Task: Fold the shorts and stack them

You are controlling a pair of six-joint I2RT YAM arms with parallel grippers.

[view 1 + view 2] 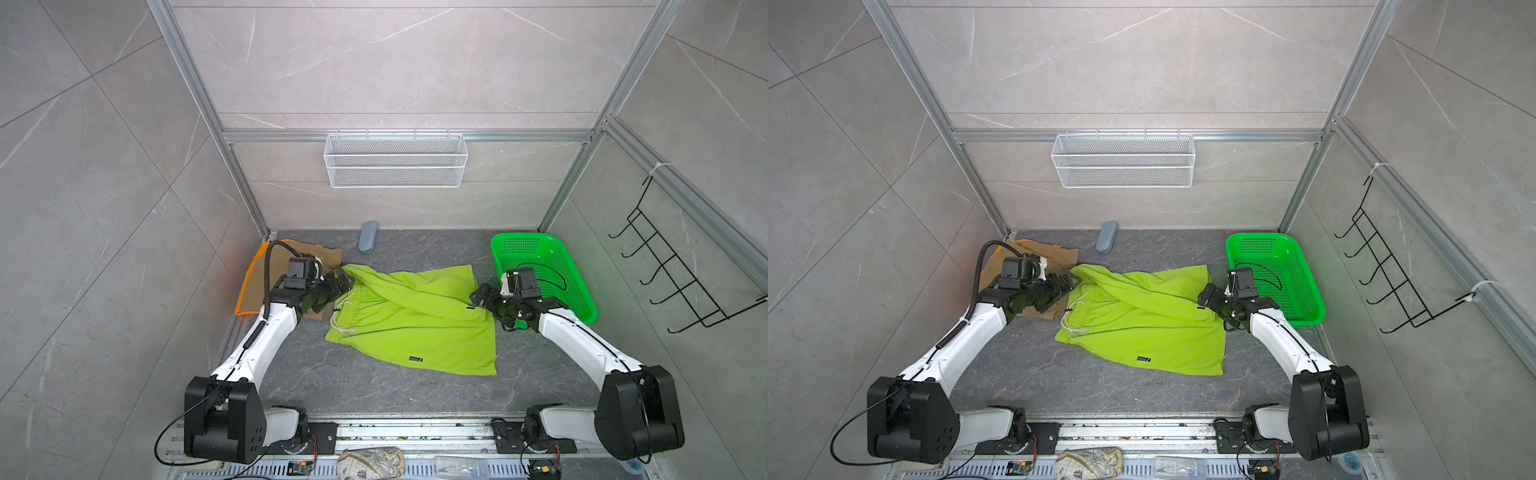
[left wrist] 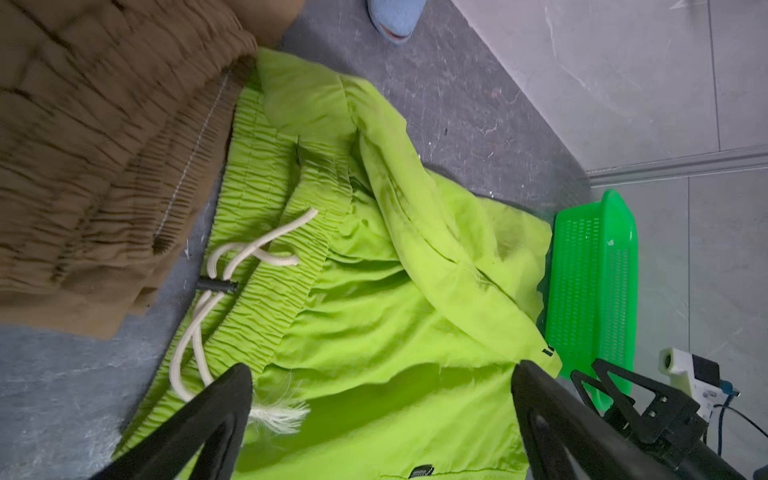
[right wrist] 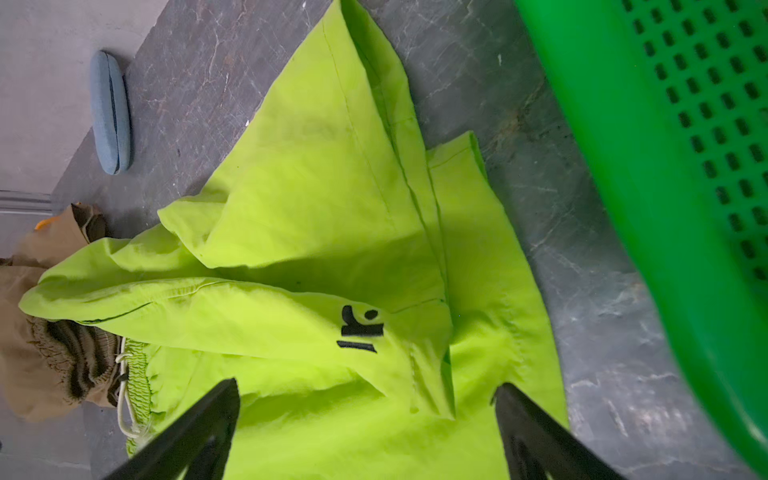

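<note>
While the dark counter (image 1: 374, 395) carries all 3 shorts, only the lime green shorts (image 1: 419, 320) lie out at its middle. They are rumpled, with 1 flap thrown slantwise across the rest, so I judge their folding barely begun. The green basket (image 1: 552, 257) stands at the back right, just beside them, with no cloth in it. At the back left the khaki shorts (image 1: 328, 255) rest on the orange shorts (image 1: 249, 282). That pair looks folded and stacked, so roughly 2 of 3 are done. Left to do: fold the lime pair and add it to that pile. The left end effector (image 2: 382, 372) hangs over the waistband end and the right end effector (image 3: 366, 388) over the hem end. Both have jaws apart and hold nothing. The pale drawstring (image 2: 249, 253) lies loose on the waistband.
</note>
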